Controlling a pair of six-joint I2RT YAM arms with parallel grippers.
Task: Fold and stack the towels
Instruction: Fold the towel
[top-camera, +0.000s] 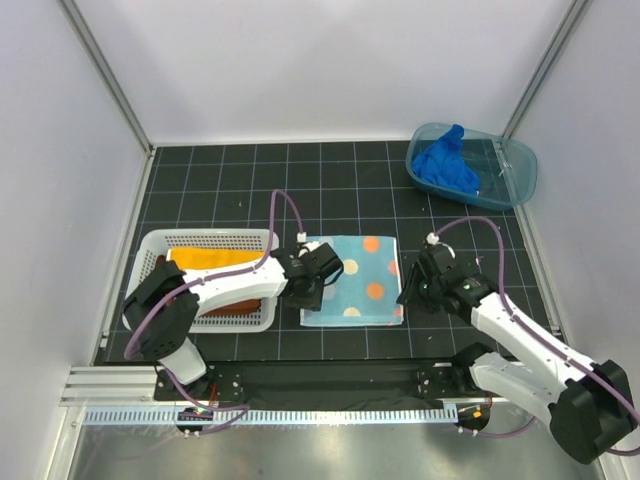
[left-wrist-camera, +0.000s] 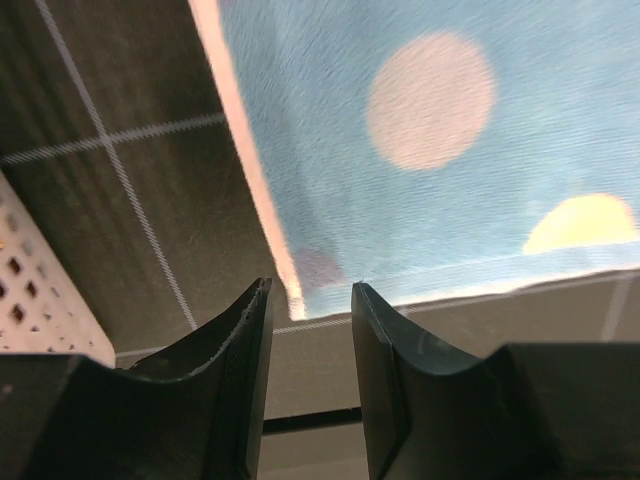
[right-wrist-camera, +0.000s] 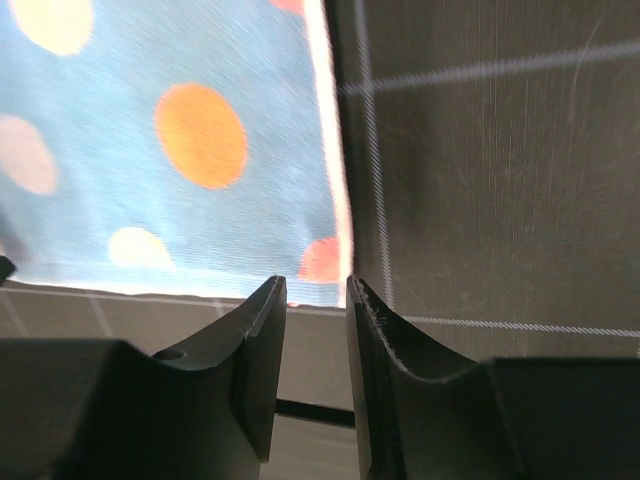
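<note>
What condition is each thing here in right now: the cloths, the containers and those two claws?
Light blue spotted towel: lying flat as a neat rectangle, held by nothing.
Yellow-orange towel: lying flat in the white mesh basket.
Rust-brown towel: in the same basket, partly hidden by the left arm.
Royal blue towel: crumpled in the blue plastic tub.
Left gripper: open, empty.
Right gripper: open, empty.

- The flat towel (top-camera: 352, 280) lies in the middle of the table (top-camera: 300, 180).
- Just left of it stands the basket (top-camera: 212, 234), with two towels (top-camera: 215, 258) inside.
- Behind it to the right, well apart, is the tub (top-camera: 522, 172), holding a bunched towel (top-camera: 447, 163).
- The left gripper (top-camera: 322, 285) is at its left edge, and the right gripper (top-camera: 408, 292) is at its right edge.
</note>
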